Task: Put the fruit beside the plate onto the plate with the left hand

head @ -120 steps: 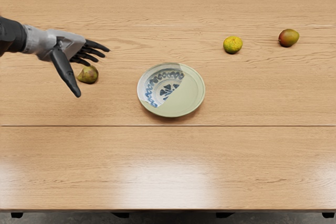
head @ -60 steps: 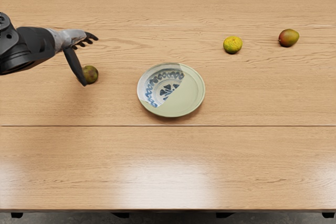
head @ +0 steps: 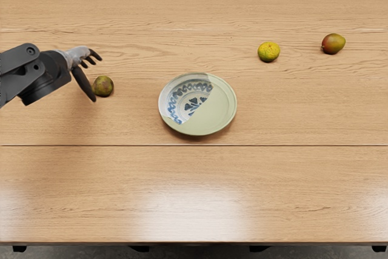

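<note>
A small green-brown fruit [head: 103, 85] lies on the table left of the plate [head: 223, 111], which is pale green with a blue pattern on its left half. My left hand [head: 86, 68] sits just left of the fruit, fingers spread and holding nothing; its thumb hangs down close beside the fruit and the other fingers point up and right above it. The left forearm [head: 33, 76] comes in from the left edge. The right arm is out of view.
A yellow-green citrus fruit [head: 268, 51] and a red-green mango [head: 333, 43] lie far right near the back of the wooden table [head: 194, 180]. A seam crosses the table just below the plate.
The left hand has pulled back toward the left edge and turned, its fingers now foreshortened. The fruit has stayed in place beside the plate.
</note>
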Controlling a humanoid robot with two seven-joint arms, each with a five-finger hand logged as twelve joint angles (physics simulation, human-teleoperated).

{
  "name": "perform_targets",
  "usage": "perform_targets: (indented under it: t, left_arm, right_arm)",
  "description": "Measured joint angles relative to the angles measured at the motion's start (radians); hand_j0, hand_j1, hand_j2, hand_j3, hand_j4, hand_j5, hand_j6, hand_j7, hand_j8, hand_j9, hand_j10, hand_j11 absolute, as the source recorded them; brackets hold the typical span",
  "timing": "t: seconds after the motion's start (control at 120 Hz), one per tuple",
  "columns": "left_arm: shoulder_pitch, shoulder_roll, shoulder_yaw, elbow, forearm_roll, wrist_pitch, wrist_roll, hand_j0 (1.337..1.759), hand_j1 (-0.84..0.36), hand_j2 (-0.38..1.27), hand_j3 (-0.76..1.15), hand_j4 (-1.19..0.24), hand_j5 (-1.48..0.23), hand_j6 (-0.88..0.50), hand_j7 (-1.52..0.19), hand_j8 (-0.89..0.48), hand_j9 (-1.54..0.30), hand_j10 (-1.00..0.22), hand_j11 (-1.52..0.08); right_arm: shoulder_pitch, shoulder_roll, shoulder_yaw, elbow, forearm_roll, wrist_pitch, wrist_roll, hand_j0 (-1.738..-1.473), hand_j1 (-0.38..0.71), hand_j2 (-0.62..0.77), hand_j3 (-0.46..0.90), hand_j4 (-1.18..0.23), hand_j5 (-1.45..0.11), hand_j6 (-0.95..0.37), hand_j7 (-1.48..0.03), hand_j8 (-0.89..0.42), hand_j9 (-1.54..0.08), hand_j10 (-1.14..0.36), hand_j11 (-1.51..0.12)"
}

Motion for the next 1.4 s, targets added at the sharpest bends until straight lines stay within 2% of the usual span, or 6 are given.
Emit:
perform_targets:
  t: [0.15,0.583,0.808,0.933,1.058,1.4]
  left_arm:
    - [-0.005,-0.02,0.021,0.038,0.009,0.044,0.0,1.658,0.05,0.05,0.0,-0.26,-0.33,-0.26,-0.33,-0.26,-0.33,-0.26,-0.33]
    - [0.0,-0.099,0.07,0.067,0.012,0.104,0.0,1.658,0.01,0.06,0.0,-0.29,-0.37,-0.29,-0.37,-0.29,-0.37,-0.28,-0.37]
    - [-0.002,-0.173,0.071,0.168,0.012,0.107,0.0,1.658,0.01,0.06,0.0,-0.29,-0.37,-0.29,-0.37,-0.29,-0.37,-0.29,-0.37]
    - [-0.003,-0.179,0.072,0.229,0.012,0.11,0.0,1.658,0.01,0.06,0.0,-0.29,-0.38,-0.29,-0.37,-0.29,-0.37,-0.29,-0.37]
    - [-0.017,-0.206,0.126,0.274,0.012,0.146,0.0,1.658,0.0,0.06,0.0,-0.29,-0.38,-0.29,-0.38,-0.29,-0.38,-0.29,-0.38]
    - [-0.029,-0.238,0.158,0.293,0.01,0.166,0.0,1.658,0.0,0.06,0.0,-0.3,-0.38,-0.3,-0.38,-0.3,-0.38,-0.3,-0.38]
  right_arm:
    - [0.002,0.0,0.0,0.0,0.0,0.0,0.0,-1.658,-0.35,0.0,0.0,0.0,0.0,0.0,0.0,0.0,0.0,0.0,0.0]
    - [0.004,0.0,-0.001,0.0,0.0,0.0,0.0,-1.658,-0.35,0.0,0.0,0.0,0.0,0.0,0.0,0.0,0.0,0.0,0.0]
    - [0.004,0.0,-0.001,0.0,-0.001,0.0,0.0,-1.658,-0.35,0.0,0.0,0.0,0.0,0.0,0.0,0.0,0.0,0.0,0.0]
    - [0.006,0.0,-0.001,0.0,-0.001,0.0,0.0,-1.658,-0.35,0.0,0.0,0.0,0.0,0.0,0.0,0.0,0.0,0.0,0.0]
    - [0.009,0.0,-0.001,0.0,-0.001,0.0,0.0,-1.658,-0.35,0.0,0.0,0.0,0.0,0.0,0.0,0.0,0.0,0.0,0.0]
    - [0.013,0.0,-0.001,0.0,-0.001,0.0,0.0,-1.658,-0.35,0.0,0.0,0.0,0.0,0.0,0.0,0.0,0.0,0.0,0.0]
